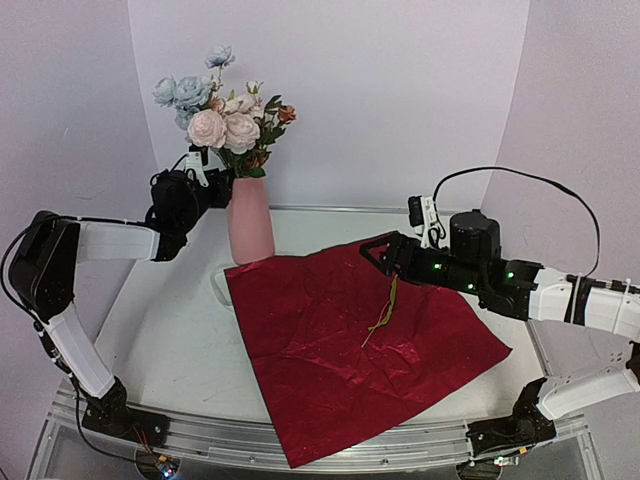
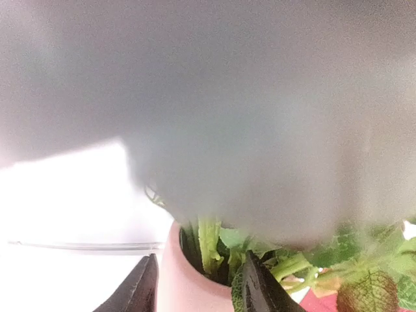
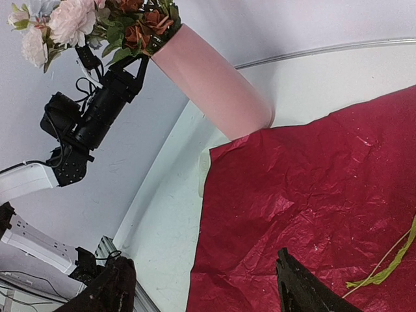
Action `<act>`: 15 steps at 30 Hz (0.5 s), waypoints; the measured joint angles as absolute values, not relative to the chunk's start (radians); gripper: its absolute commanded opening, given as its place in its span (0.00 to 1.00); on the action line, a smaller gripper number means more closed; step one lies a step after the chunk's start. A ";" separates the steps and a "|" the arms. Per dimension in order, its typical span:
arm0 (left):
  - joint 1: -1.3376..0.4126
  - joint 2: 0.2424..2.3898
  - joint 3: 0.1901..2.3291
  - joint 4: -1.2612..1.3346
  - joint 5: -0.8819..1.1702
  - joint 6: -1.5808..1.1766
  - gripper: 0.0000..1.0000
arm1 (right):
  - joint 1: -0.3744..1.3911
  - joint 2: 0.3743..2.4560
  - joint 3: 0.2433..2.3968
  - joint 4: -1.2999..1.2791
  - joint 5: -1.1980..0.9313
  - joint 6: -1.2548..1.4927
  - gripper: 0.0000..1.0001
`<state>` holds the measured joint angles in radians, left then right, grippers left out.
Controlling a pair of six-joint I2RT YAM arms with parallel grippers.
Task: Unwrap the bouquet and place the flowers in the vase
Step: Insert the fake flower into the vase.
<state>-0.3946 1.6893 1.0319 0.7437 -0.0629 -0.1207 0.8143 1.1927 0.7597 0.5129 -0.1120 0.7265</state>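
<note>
Wrapping paper beside vase — green strand atop

flowers upright in salmon-pink vase; dark red wrapping paper spread flat beside vase.

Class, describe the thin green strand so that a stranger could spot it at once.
Find the dark red paper sheet spread flat on the table. Near its middle, close to the right arm's tool, lies a thin green strand. It is the only green, stringy thing on the red.
</note>
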 measured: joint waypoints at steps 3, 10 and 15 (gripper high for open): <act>-0.395 1.649 1.012 0.724 -0.080 -0.134 0.57 | 0.814 1.193 0.758 0.513 -0.112 0.727 0.75; -0.397 1.528 0.946 0.715 -0.133 -0.209 0.66 | 0.814 1.193 0.758 0.514 -0.112 0.730 0.75; -0.397 1.464 0.874 0.691 -0.153 -0.266 0.73 | 0.814 1.193 0.758 0.497 -0.081 0.741 0.79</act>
<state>-0.3969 1.4641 0.8736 0.6913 -0.1526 -0.2663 0.8143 1.1931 0.7578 0.4975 -0.0807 0.7410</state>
